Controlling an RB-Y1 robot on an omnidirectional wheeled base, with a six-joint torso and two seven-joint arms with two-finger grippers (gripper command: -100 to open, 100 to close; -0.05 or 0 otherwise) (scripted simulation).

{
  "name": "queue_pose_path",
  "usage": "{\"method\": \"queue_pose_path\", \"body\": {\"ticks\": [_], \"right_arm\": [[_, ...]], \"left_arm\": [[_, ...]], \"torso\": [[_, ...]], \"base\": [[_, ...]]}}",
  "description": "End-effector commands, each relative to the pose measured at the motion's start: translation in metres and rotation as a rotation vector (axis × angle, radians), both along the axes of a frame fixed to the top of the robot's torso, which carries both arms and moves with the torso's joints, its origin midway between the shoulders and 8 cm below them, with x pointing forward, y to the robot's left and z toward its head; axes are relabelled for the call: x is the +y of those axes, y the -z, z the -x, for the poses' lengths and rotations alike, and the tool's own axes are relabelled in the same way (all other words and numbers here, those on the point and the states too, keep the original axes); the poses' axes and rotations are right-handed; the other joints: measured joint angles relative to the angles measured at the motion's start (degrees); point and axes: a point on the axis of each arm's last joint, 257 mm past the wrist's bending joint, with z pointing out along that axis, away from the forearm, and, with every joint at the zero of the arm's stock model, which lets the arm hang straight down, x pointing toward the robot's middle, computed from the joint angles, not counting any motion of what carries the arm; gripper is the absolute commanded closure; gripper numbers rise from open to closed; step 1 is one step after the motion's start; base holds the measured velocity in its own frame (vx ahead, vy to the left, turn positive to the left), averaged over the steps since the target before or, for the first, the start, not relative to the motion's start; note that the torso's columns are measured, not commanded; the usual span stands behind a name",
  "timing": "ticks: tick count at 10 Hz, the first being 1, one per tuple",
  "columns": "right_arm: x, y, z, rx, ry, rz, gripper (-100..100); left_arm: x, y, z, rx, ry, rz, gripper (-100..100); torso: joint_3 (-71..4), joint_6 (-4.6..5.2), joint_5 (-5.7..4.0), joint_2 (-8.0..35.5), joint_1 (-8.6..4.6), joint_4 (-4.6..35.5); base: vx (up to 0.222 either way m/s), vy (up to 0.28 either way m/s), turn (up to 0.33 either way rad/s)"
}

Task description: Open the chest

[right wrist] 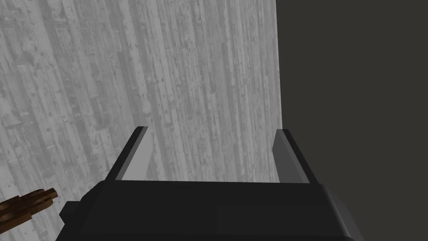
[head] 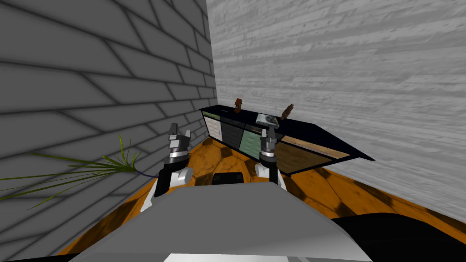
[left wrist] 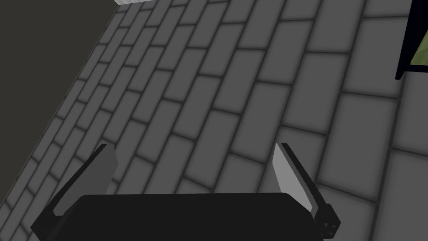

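Our left gripper (head: 180, 131) released, raised beside brick wall (head: 91, 91). Our right gripper (head: 268, 133) released, raised before chest (head: 230, 132), not touching it. Both hold nothing.

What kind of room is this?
Probably a corner of a room in a house: a long dark chest stands against a pale plank wall, small brown ornaments sit on it, and a green plant grows beside the grey brick wall.

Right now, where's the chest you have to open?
In the head view, the long dark chest stands ahead against the pale plank wall, one end in the corner by the grey brick wall.
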Motion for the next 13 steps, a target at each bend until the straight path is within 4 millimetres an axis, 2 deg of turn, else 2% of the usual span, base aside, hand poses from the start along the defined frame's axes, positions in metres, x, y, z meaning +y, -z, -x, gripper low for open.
{"method": "queue_pose_path", "body": {"ticks": [1,9,10,11,13], "right_arm": [[0.000,0.000,0.000,0.000,0.000,0.000,0],[0.000,0.000,0.000,0.000,0.000,0.000,0],[0.004,0.002,-0.001,0.010,-0.005,0.049,-100],[0.007,0.004,-0.002,0.019,-0.005,0.089,-100],[0.014,0.010,-0.006,0.038,0.006,0.181,-100]], "left_arm": [[0.000,0.000,0.000,0.000,0.000,0.000,0],[0.000,0.000,0.000,0.000,0.000,0.000,0],[0.000,0.000,0.000,0.000,0.000,0.000,0],[0.000,0.000,0.000,0.000,0.000,0.000,0],[0.000,0.000,0.000,0.000,0.000,0.000,0]], "torso": [[-4.7,0.00,0.00,2.3,0.00,2.3],[-70.7,0.00,0.00,35.4,0.00,35.4],[-79.2,0.00,0.00,39.6,0.00,39.6],[-83.1,0.00,0.00,41.5,0.01,41.5],[-84.5,0.00,0.01,42.2,0.03,42.2]], "base": [[0.000,0.000,0.000],[0.000,0.000,0.000],[0.016,0.005,0.015],[0.025,0.011,0.021],[0.033,0.019,0.027]]}}
